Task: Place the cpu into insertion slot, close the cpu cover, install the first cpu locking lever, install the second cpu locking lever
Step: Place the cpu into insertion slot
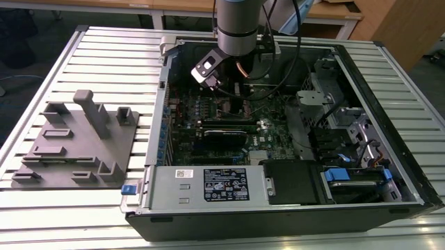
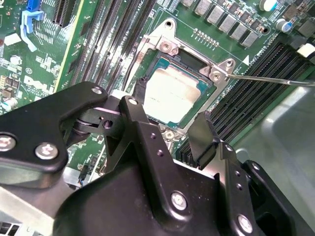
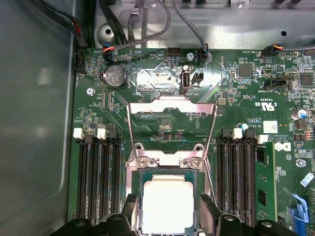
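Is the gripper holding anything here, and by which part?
Nothing, it seems: the gripper is open astride the cpu, which lies in the slot.

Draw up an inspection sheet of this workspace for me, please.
Surface: slatted metal table carrying an open computer case.
Job's things: cpu lies in the insertion slot; cpu cover is open.
Clutter: grey fixture plate beside the case, on the exterior view's left.
Grippers: hand open, fingers either side of the cpu, holding nothing.
Cables: black cables run down into the case; grey cables near the board.
Surroundings: wooden desks behind.
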Controlling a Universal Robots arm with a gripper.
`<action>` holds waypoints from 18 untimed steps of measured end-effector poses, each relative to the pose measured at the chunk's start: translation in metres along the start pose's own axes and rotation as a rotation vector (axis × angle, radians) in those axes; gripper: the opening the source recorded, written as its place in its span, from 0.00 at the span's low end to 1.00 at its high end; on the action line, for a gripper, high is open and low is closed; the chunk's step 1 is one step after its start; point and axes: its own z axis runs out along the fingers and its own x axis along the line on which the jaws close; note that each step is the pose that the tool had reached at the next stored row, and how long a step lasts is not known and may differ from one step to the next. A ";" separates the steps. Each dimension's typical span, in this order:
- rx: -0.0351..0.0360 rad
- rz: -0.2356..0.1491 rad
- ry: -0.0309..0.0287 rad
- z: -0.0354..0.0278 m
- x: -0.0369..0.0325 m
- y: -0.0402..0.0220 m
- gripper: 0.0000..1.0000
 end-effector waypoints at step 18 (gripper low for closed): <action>0.0000 0.000 0.0000 -0.0006 0.0000 0.0000 0.11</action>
